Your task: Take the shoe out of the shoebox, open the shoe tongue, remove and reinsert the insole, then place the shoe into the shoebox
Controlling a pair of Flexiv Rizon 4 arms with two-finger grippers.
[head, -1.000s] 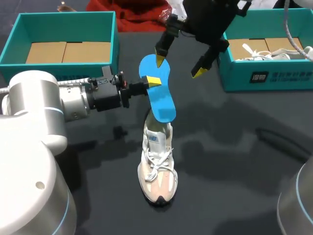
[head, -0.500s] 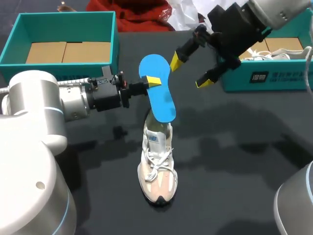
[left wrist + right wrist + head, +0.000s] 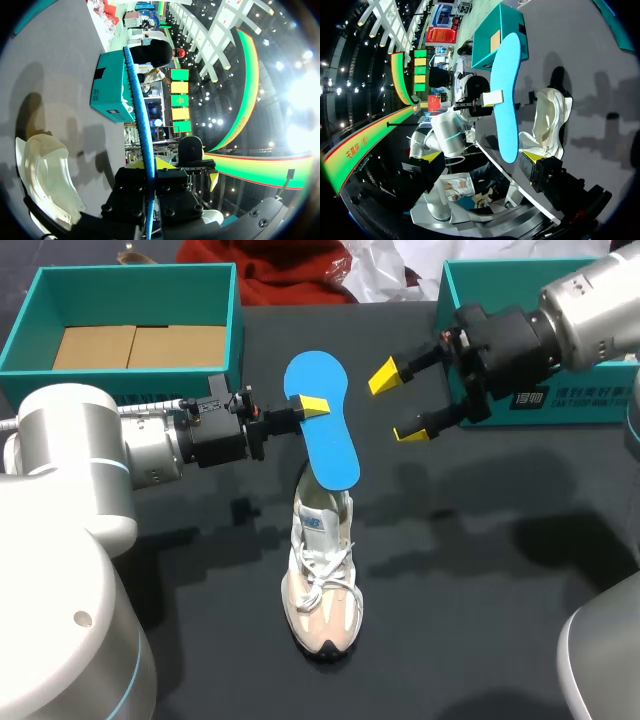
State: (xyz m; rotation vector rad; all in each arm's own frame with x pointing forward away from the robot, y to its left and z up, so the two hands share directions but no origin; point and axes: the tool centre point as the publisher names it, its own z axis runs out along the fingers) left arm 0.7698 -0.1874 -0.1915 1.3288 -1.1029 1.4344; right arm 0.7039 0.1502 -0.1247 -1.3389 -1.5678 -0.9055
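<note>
At the table's centre the shoe (image 3: 322, 580) stands on its sole, toe toward six o'clock, so taking it out of the box is done. Its mouth looks spread wide, and I judge the tongue already opened. My left gripper (image 3: 312, 407) comes in from nine o'clock and is clamped on the blue insole (image 3: 322, 435), one yellow tip on each face. It holds the insole nearly level, well above the shoe. My right gripper (image 3: 397, 404) hangs at two o'clock from the shoe with its fingers spread and nothing between them, near the insole's far end but apart from it. The right shoebox (image 3: 590, 400) sits behind it, the left shoebox (image 3: 130, 295) at ten o'clock. As I judge it, the insole is out; sliding it back, seating it flat and boxing the shoe remain.
</note>
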